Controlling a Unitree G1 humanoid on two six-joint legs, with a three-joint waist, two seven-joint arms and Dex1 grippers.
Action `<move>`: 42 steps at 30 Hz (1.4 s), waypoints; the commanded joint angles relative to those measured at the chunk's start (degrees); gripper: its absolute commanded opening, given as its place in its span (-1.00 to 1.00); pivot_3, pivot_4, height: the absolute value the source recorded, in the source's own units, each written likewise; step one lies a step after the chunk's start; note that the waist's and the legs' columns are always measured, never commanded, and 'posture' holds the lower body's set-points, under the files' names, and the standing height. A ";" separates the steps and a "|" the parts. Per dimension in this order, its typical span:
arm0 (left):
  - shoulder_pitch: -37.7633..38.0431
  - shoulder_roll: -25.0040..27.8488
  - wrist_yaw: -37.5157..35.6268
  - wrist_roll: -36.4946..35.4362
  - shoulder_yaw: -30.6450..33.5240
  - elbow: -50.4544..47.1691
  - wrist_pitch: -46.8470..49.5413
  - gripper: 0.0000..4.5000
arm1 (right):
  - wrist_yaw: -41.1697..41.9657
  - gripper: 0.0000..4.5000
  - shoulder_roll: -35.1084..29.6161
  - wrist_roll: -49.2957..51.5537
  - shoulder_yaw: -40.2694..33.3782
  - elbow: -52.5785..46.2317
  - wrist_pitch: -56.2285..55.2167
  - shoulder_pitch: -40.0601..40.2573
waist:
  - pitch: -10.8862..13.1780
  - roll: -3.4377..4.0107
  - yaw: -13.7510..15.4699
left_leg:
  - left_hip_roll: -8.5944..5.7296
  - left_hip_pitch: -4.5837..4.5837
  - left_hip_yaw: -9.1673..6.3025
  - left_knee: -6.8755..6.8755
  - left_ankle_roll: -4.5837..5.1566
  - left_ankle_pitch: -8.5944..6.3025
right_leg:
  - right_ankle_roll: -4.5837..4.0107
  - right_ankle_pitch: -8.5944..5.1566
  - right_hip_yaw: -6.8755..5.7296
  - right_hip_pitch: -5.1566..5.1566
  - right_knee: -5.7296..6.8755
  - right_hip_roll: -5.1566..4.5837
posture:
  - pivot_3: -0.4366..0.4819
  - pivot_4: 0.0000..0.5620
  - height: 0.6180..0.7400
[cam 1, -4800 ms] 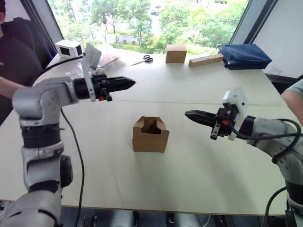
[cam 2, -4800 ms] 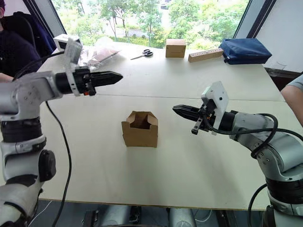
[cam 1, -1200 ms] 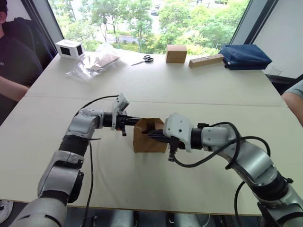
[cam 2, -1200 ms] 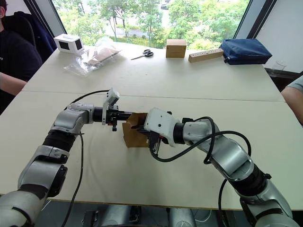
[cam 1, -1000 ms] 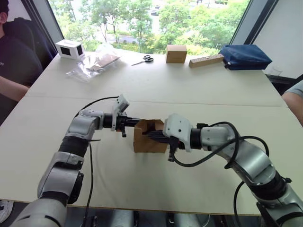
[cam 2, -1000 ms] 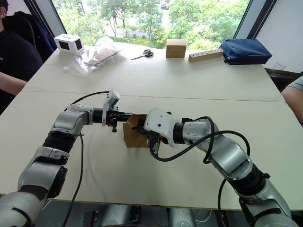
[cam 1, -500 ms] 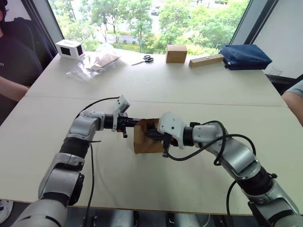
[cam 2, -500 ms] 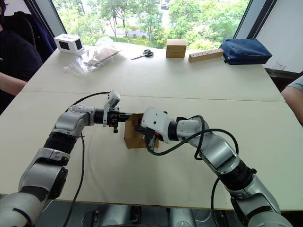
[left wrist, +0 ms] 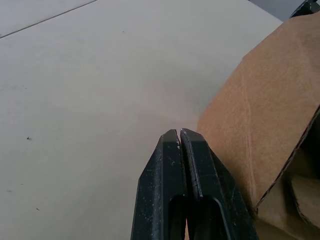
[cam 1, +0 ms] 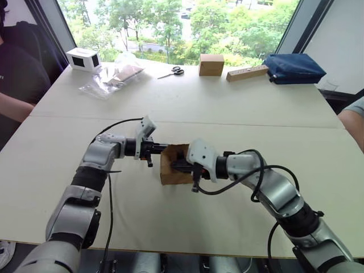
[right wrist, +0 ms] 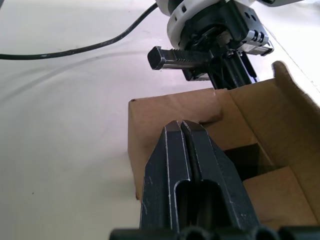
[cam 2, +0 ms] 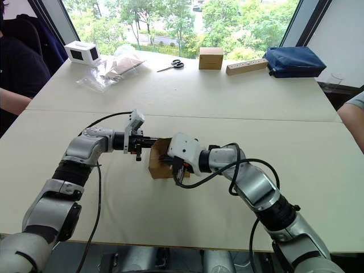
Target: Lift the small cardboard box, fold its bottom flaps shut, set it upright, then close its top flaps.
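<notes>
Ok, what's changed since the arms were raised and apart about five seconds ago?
Both arms came down and inward to the small cardboard box. The left gripper, shut, now sits at its left side; the right gripper, shut, is at its open top. The box remains on the table, not grasped. Background items are unchanged.

Small cardboard box (cam 1: 173,170): right half hidden behind right gripper (cam 1: 181,165) and its white wrist housing in both eye views; interior mostly masked, flap positions on that side not determinable. Contact between left gripper (cam 1: 161,147) and box wall not resolvable in eye views. Box cut off by frame edge in left wrist view (left wrist: 270,125) and in right wrist view. Person (cam 1: 14,85) at left cropped by frame. Sleeve (cam 1: 355,111) at right edge cropped. Scissors (cam 1: 173,71) too small for detail.
</notes>
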 commanded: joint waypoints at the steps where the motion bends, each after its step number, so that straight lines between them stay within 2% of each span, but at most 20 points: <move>1: -0.09 0.72 0.75 -0.39 1.62 -1.26 -0.36 -0.98 | 0.77 -1.00 0.03 -0.35 -0.89 -0.67 -1.07 -0.86 | 0.00 0.00 0.02 | 0.00 0.00 0.00 0.00 -0.01 0.00 | 0.00 0.00 0.00 0.00 0.00 0.00 | -0.05 -0.47 1.00; 4: 0.83 1.91 1.92 -0.68 3.06 -1.84 -0.47 -0.98 | 1.00 -1.00 0.08 -0.63 -1.12 -0.58 -1.61 -0.65 | 0.00 0.00 -0.03 | 0.00 0.00 0.00 0.00 0.00 0.00 | 0.00 0.00 0.00 0.00 0.00 0.00 | -0.05 -0.47 1.00; 8: 2.65 3.95 6.39 -3.57 8.53 -6.37 3.17 -0.98 | 0.87 -1.00 0.88 -0.57 -1.31 -0.40 -1.74 -0.82 | 0.00 0.00 -0.40 | 0.04 0.00 -0.02 0.00 -0.01 0.01 | 0.00 0.00 0.00 -0.02 0.00 0.01 | -0.05 -0.47 1.00; 15: 13.48 10.82 10.91 -17.05 18.95 -33.17 21.05 -0.98 | 1.82 -1.00 1.41 -0.47 -1.42 0.28 -2.43 -1.21 | 0.00 0.01 -1.26 | 0.21 -0.01 -0.05 -0.04 -0.15 0.08 | 0.00 0.00 0.00 -0.02 0.02 -0.03 | -0.05 -0.47 1.00; 19: 20.71 14.46 13.01 -23.74 20.93 -47.31 28.84 -0.98 | 2.40 -1.00 1.57 -0.50 -1.53 1.07 -3.17 -1.41 | 0.00 0.00 -1.05 | 0.15 0.01 -0.05 -0.04 -0.15 0.08 | 0.00 0.00 0.01 0.01 0.00 -0.10 | -0.05 -0.47 1.00; 22: 24.55 15.69 14.79 -26.85 20.52 -53.96 31.79 -0.98 | 2.75 -1.00 1.80 -0.57 -1.44 1.76 -3.70 -1.41 | 0.00 0.00 -1.14 | 0.15 0.02 -0.05 -0.04 -0.18 0.09 | -0.01 0.00 0.03 0.01 0.00 -0.10 | -0.05 -0.47 1.00; 27: 26.33 13.60 18.42 -25.94 14.77 -56.26 30.49 -0.98 | 3.03 -1.00 1.92 -0.62 -1.56 2.33 -4.23 -1.35 | 0.00 0.00 -1.04 | 0.14 0.08 -0.06 -0.04 -0.22 0.11 | -0.02 -0.01 0.02 0.06 0.01 -0.08 | -0.05 -0.47 1.00; 32: 26.45 13.40 19.12 -24.17 11.13 -54.22 27.62 -0.98 | 2.78 -1.00 1.59 -0.23 -2.41 1.39 -3.69 -0.95 | 0.00 0.00 -1.12 | 0.14 0.09 -0.05 -0.07 -0.21 0.11 | -0.02 -0.01 0.02 0.05 0.00 -0.05 | -0.05 -0.47 1.00; 42: 25.68 13.62 18.18 -21.94 7.08 -49.86 23.38 -0.98 | 5.12 -1.00 0.04 8.44 -10.86 -5.42 2.44 -3.74 | 0.00 0.00 -1.07 | 0.14 0.11 -0.04 -0.07 -0.13 0.07 | -0.02 -0.01 0.02 0.06 0.00 -0.06 | -0.05 -0.47 1.00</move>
